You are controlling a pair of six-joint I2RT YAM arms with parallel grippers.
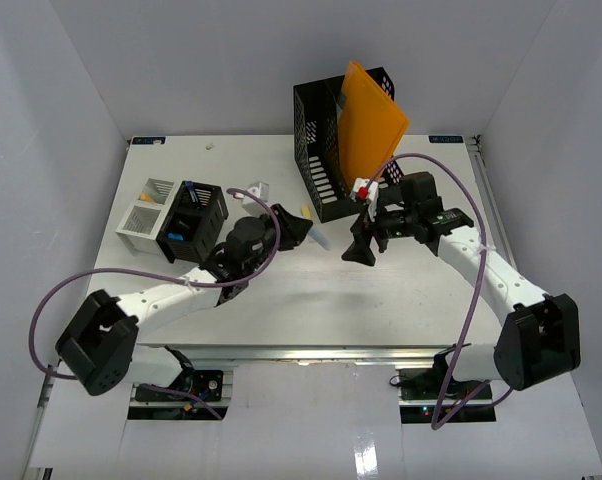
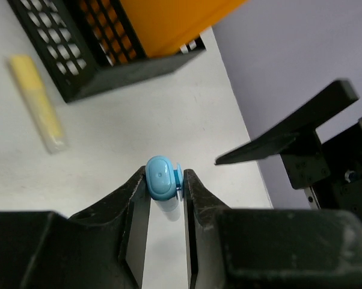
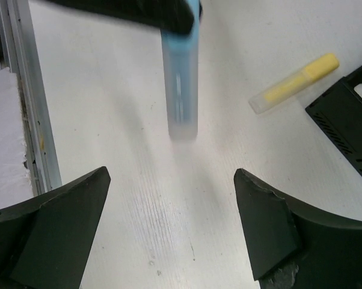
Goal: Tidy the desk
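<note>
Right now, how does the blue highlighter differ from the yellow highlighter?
Colour: the blue highlighter is blue, the yellow highlighter yellow. State: the blue highlighter is gripped between the fingers of the left gripper; the yellow highlighter lies free on the desk. Place: the yellow highlighter rests near the black mesh file holder, the blue highlighter farther from it. Both are short, stubby markers.

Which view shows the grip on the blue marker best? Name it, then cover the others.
Left wrist: the blue marker sits sharp and end-on, clamped between the left gripper's fingers. Right wrist shows its barrel lengthwise but blurred, the grip cut off at the top. Top external shows only a small pale tip beyond the gripper.
</note>
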